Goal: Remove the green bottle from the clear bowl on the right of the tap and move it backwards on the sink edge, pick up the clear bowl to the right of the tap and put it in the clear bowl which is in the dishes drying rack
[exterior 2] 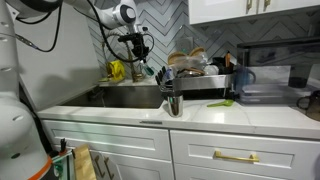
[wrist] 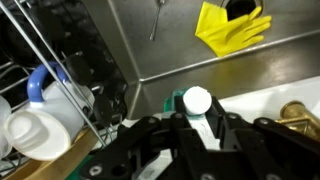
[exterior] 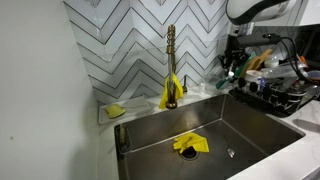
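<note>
Squarely inside the pincer (wrist: 197, 122) sits the green bottle (wrist: 196, 99).

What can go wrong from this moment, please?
1. The green bottle sits between the fingers of the gripper, right beside the sink basin. If the hold slips, it may fall in near the yellow glove.
2. The drying rack is close, so a move to the right could strike its wires.

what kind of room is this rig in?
Most likely a home kitchen: a stainless sink with a brass tap, a loaded dish drying rack beside it, and white cabinets under the counter.
</note>
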You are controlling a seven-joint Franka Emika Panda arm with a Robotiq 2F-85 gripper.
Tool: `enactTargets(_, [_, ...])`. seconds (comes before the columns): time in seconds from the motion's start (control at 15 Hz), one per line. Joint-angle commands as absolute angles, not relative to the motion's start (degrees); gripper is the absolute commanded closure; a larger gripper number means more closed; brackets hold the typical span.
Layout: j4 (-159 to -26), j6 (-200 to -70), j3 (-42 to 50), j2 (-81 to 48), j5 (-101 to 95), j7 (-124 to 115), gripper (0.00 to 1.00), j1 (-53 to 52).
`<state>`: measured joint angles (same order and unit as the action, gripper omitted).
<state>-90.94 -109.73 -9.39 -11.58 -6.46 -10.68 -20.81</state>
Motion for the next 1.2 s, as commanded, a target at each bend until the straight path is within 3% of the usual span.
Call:
enactTargets(0.0, [-99.3, -104.8, -11.0, -4.4, -2.7, -6.0, 0.93, -17.7])
enactTargets(0.27, [-103.9, -103.6, -10.7, -1.1, -3.0, -6.4, 0.93, -15.9])
enactTargets(0.33, [-99.4, -101.9, -11.4, -4.3, -3.5, -5.0, 0.74, -16.3])
enactTargets(0.67, [-101.4, -102.1, -11.3, -2.9, -3.5, -5.6, 0.74, -15.4])
enactTargets(0.73, [-101.6, -102.1, -11.3, -2.9, -3.5, -5.6, 0.93, -15.4])
enactTargets(1.13, [-103.6, -85.0, -10.6, 0.8, -7.6, 1.1, 0.93, -13.7])
